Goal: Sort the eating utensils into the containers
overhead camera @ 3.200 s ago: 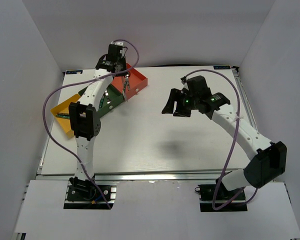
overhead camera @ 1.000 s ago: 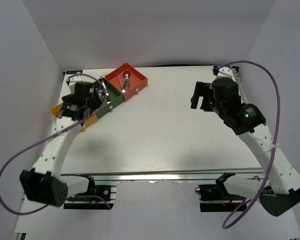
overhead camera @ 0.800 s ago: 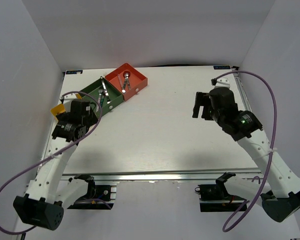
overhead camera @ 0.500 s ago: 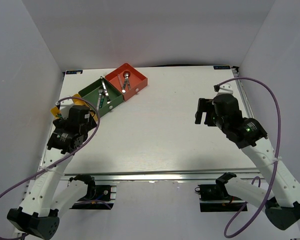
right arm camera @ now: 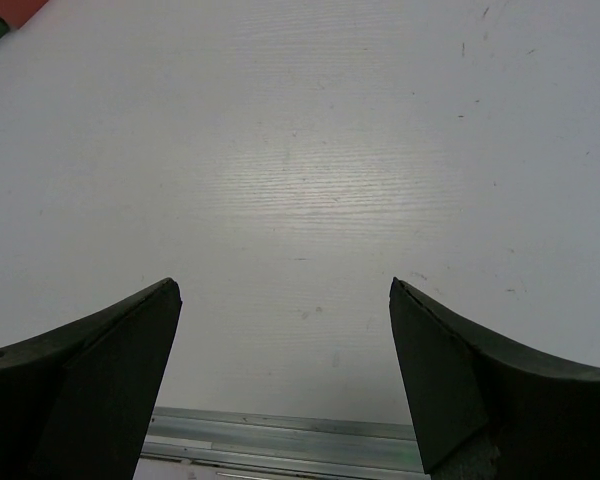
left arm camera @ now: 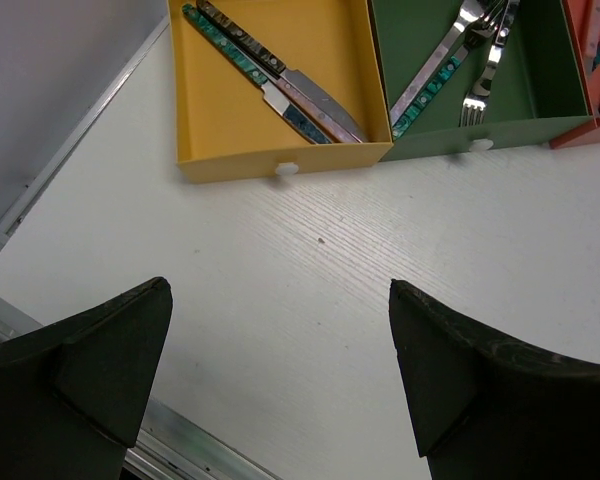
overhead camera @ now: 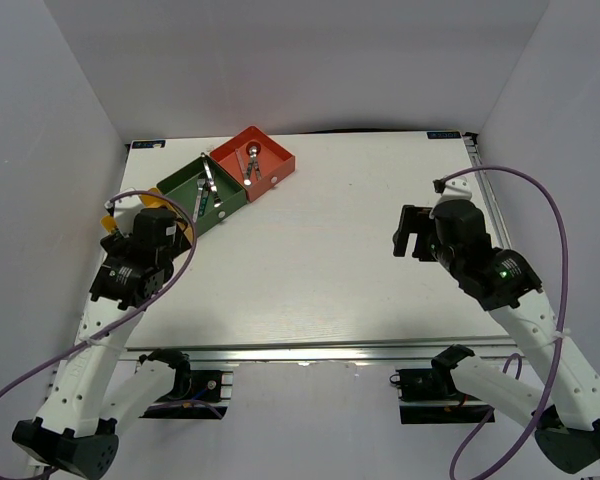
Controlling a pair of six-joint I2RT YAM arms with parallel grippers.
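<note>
The containers stand in a row at the far left: a red-orange tray (overhead camera: 270, 160), a dark green tray (overhead camera: 185, 185) and a yellow tray (overhead camera: 109, 216), which my left arm mostly hides. Spoons (overhead camera: 250, 158) lie in the red tray. In the left wrist view, knives (left arm camera: 280, 90) with patterned handles lie in the yellow tray (left arm camera: 280, 155) and forks (left arm camera: 470, 60) lie in the green tray (left arm camera: 500, 128). My left gripper (left arm camera: 280, 290) hangs open and empty over bare table just short of the yellow tray. My right gripper (right arm camera: 285, 285) is open and empty over the right side of the table.
The metal rail of the table's near edge (right arm camera: 280, 430) shows below the right fingers, and the same rail (left arm camera: 180, 445) runs under the left ones. The white enclosure wall (overhead camera: 40, 200) stands close to the left arm. Corners of the red tray (right arm camera: 10, 8) show far off.
The left arm has drawn back toward the near edge, and the right one has moved to the right. The left gripper came off the trays to the near left, uncovering the green tray. The left gripper has opened; the right one stayed open.
</note>
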